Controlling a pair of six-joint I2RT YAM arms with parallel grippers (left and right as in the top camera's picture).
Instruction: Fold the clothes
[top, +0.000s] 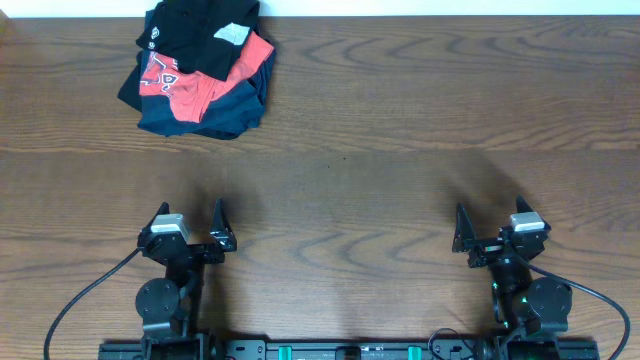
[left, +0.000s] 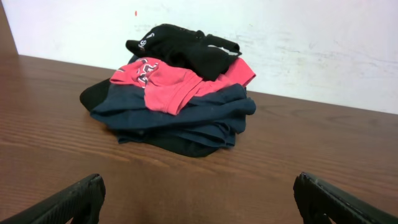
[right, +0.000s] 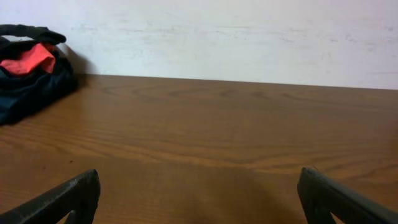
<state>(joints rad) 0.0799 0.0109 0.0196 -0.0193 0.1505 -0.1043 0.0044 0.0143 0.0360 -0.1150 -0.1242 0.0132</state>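
Note:
The black T-shirt (top: 195, 28) lies crumpled on top of a pile at the table's far left, with a small white emblem and a pale label showing. In the left wrist view it (left: 186, 50) tops the pile. In the right wrist view only its edge (right: 28, 34) shows at far left. My left gripper (top: 190, 222) is open and empty near the front edge, well short of the pile; its fingers (left: 199, 199) frame bare wood. My right gripper (top: 490, 225) is open and empty at the front right; its fingers (right: 199, 199) frame bare wood.
Under the black shirt lie a red shirt with white lettering (top: 185, 85) (left: 165, 84) and a dark navy garment (top: 225, 110) (left: 180, 115). A white wall (left: 298, 43) runs along the table's far edge. Wooden tabletop (top: 400, 130) spreads between pile and grippers.

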